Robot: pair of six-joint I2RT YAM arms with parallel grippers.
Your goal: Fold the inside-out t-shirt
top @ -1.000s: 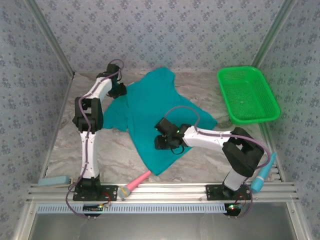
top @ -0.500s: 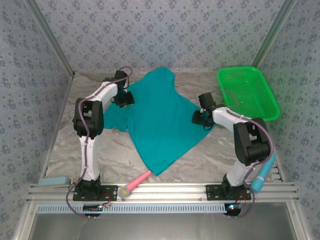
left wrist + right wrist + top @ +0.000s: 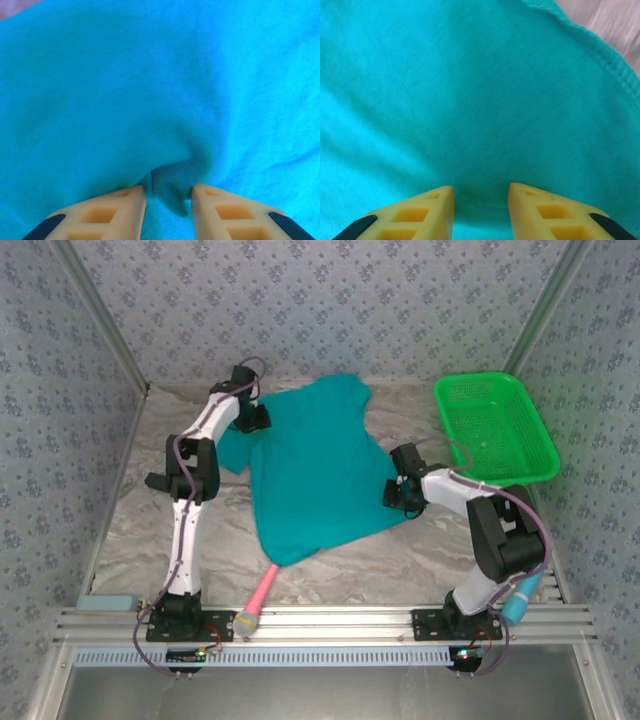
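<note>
Marble-patterned table (image 3: 130, 530) is carrying everything. The teal shirt (image 3: 310, 475) is lying spread across its middle, reaching toward the back edge, with one sleeve pointing to the back left and the hem running down toward the near edge.

The green basket (image 3: 490, 435) is sitting in the back right corner, clear of the shirt, and its mesh floor is showing bare from rim to rim.

The left gripper (image 3: 255, 420) is reaching to the shirt's back left side. In the left wrist view its fingers (image 3: 120, 205) are standing apart with a small fold of cloth (image 3: 172, 185) between them.

The right gripper (image 3: 398, 495) is pressing on the shirt's right edge. Its fingers (image 3: 427, 202) are standing apart against smooth cloth (image 3: 470, 100); whether they are pinching any, I cannot tell.

A pink-handled tool (image 3: 262, 592) is lying by the near edge, its tip touching the hem. A blue tool (image 3: 525, 595) is leaning at the near right corner, and a pale block (image 3: 105, 602) is resting at the near left corner.
</note>
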